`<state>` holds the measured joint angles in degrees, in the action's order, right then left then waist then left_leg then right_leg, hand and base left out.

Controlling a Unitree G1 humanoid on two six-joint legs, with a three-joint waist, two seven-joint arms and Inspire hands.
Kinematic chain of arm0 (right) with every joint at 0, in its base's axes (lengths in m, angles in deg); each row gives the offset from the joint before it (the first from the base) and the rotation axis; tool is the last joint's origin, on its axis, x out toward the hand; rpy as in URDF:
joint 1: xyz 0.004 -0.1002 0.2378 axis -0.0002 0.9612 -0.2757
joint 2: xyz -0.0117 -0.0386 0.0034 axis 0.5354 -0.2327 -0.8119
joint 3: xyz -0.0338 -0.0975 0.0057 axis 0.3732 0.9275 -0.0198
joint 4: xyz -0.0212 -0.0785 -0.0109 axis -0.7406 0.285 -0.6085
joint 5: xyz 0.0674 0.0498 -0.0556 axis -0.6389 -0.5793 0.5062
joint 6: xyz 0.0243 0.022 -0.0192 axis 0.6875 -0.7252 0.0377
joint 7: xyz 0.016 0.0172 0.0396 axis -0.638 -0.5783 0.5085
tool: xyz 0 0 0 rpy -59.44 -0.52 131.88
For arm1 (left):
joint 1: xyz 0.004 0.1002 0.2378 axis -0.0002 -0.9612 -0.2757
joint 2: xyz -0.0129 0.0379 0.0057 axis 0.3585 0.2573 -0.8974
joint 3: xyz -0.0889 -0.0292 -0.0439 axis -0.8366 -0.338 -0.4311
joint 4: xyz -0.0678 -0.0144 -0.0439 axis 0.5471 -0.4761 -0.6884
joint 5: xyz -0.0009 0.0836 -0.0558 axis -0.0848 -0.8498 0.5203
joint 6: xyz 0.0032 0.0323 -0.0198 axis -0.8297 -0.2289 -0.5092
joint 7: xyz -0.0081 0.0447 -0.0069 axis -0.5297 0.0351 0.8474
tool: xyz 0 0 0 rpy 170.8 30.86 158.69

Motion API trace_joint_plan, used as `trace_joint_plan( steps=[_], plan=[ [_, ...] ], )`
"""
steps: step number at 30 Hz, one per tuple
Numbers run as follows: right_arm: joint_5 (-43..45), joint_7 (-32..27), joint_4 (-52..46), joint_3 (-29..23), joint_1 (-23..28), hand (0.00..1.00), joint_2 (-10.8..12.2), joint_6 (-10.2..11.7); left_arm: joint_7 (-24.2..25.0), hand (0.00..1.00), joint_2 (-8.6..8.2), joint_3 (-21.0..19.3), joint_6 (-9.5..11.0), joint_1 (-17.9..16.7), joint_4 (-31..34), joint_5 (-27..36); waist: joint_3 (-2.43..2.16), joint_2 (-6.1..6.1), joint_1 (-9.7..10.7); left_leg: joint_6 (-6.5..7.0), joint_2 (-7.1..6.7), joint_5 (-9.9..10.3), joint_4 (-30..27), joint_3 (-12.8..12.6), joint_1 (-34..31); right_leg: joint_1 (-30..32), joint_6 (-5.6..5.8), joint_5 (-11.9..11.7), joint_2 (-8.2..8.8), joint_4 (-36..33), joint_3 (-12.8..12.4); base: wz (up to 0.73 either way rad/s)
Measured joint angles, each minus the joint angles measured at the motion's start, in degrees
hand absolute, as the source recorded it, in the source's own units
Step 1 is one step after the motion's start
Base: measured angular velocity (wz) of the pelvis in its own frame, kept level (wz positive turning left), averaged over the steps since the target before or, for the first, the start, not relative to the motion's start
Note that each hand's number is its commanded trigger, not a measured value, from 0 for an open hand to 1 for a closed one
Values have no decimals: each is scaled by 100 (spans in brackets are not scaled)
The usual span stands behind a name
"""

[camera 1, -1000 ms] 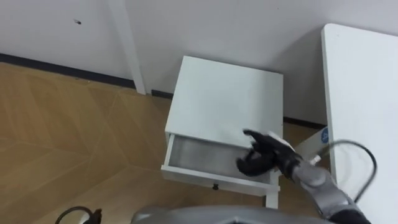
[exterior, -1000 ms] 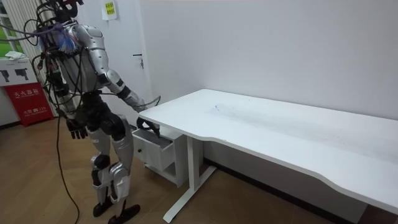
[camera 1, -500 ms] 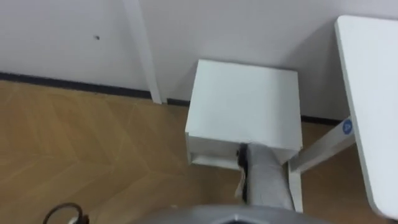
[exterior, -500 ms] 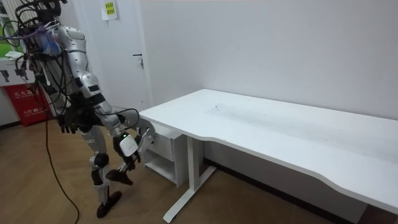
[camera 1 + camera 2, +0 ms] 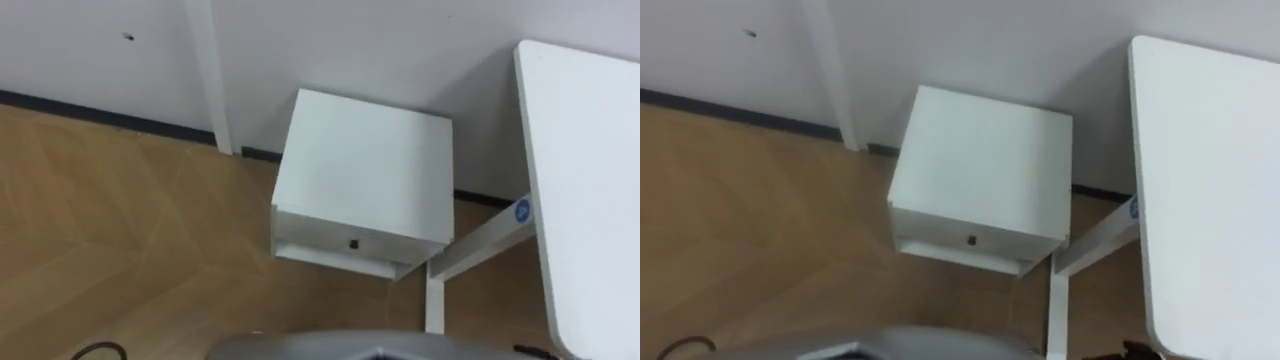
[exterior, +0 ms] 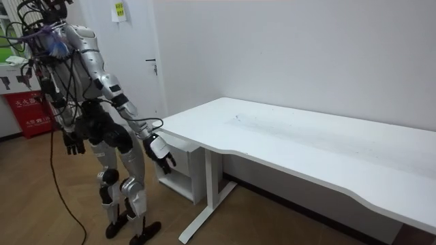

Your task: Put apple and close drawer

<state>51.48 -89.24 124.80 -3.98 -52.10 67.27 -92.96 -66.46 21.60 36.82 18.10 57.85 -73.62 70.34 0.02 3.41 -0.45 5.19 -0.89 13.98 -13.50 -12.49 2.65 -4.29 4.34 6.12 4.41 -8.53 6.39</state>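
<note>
Drawer: looks pushed home, front flush w/ white cabinet, centre of frame, knob facing the robot.
Apple: in neither robot hand. Prob inside the drawer, but that's a guess since the front hides it.
R robot hand: fingers loosely spread, empty, left of centre in room view, just before the cabinet front. Contact: can't tell.
L robot hand: hangs at robot's side, far left of frame, fingers relaxed, empty.
Key relation: drawer front sits just to room view's right of R robot hand. Its long axis runs across the eye views. R far nearer than L.
Bench: right edge of frame.
Stage: both steps look done, I'd say.
</note>
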Motion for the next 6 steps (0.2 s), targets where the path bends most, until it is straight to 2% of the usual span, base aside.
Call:
trace_joint_plan(
  steps=[4,6],
  plan=[
    [54,159,87,2,23,0,85,-28,13,0,-66,0,0,119,-15,-3,24,-74,59,-46,81,-25,63,0,1,55,-84,58,-75,-1,39,-8],
    [47,203,133,-2,30,0,88,-38,19,0,-111,0,75,183,-42,-8,34,-140,107,-85,108,-31,114,-5,21,50,-109,78,-126,-1,-11,-4]
  ],
)
